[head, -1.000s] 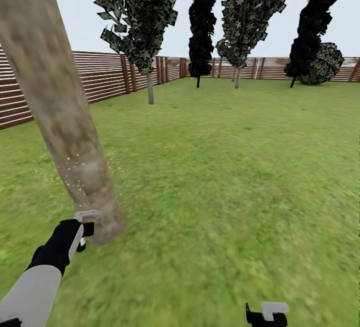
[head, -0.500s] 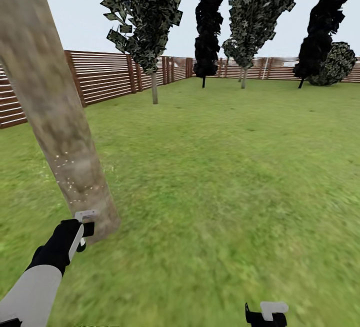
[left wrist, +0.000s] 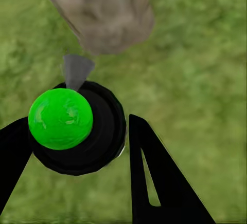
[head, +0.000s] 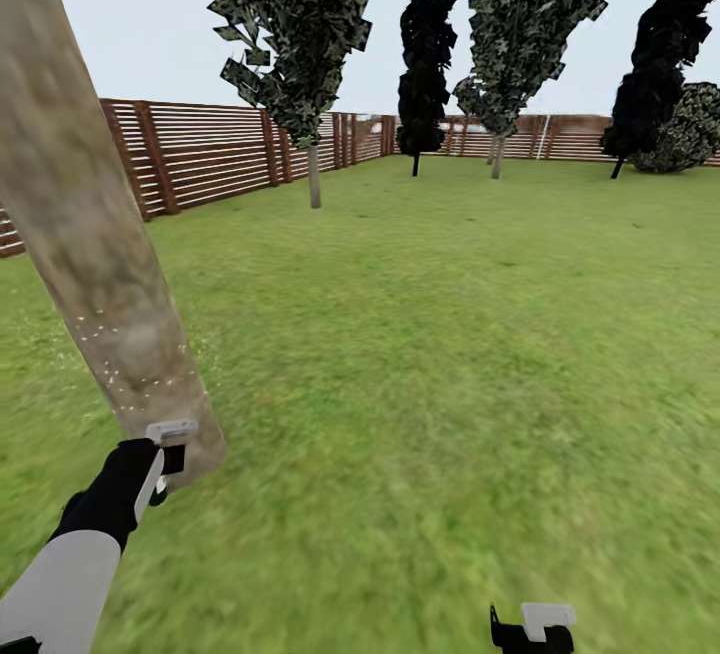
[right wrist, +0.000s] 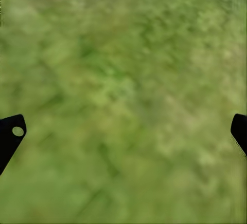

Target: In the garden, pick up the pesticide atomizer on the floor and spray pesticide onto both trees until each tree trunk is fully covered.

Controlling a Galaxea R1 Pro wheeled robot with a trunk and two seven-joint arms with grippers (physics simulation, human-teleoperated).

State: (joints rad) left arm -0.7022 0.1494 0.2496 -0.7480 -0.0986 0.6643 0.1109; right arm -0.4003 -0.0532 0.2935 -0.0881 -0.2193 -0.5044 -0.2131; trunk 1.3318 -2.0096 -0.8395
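The left claw (head: 165, 454) is gripping the pesticide atomizer (left wrist: 77, 127), whose dark round body with a green cap is sitting between the fingers, its nozzle aiming at the foot of the tree trunk (head: 95, 244) just ahead. Pale specks are dotting the lower bark. To cover the trunk well, the nozzle probably needs sweeping upward and around while staying close. The right claw (head: 533, 629) is hanging open and empty over the lawn (head: 450, 354).
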